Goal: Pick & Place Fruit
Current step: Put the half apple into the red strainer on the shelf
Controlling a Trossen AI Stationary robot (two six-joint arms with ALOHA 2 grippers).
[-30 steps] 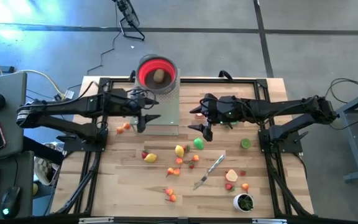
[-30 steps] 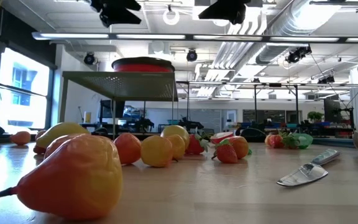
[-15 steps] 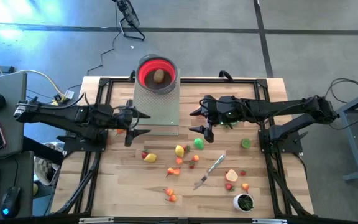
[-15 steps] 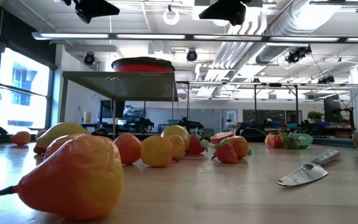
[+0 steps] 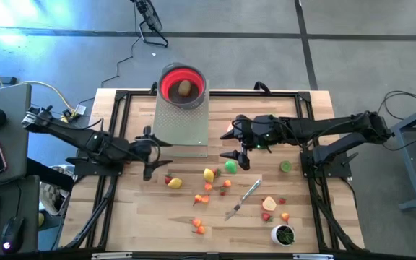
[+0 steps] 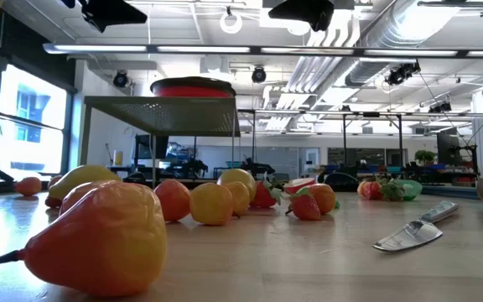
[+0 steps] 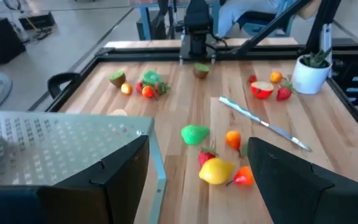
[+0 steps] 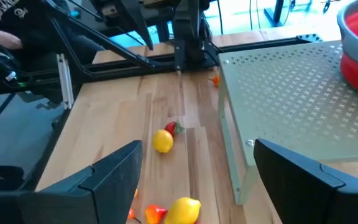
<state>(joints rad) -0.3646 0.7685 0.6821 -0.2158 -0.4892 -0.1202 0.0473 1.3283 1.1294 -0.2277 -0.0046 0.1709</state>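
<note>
Small toy fruit lies scattered over the wooden table: a yellow piece (image 5: 174, 183), a lemon (image 5: 209, 174), a green piece (image 5: 231, 167), several orange and red bits (image 5: 201, 199) and an apple half (image 5: 269, 204). A tan fruit (image 5: 184, 88) sits in the red bowl (image 5: 173, 75), which stands on a perforated metal stand (image 5: 181, 123). My left gripper (image 5: 152, 157) hovers open beside the stand's left near corner, above the table. My right gripper (image 5: 230, 144) hovers open just right of the stand, above the green piece. Neither holds anything.
A silver knife (image 5: 244, 196) lies among the fruit right of centre. A small white cup with green contents (image 5: 283, 234) stands at the near right. A halved green fruit (image 5: 285, 167) lies by the right arm's base. A black frame (image 5: 114, 108) edges the table.
My left gripper has swung away from the stand's front, toward the table's left and near edges, sinking a little and staying open. The right arm has kept still, and no fruit has moved.
</note>
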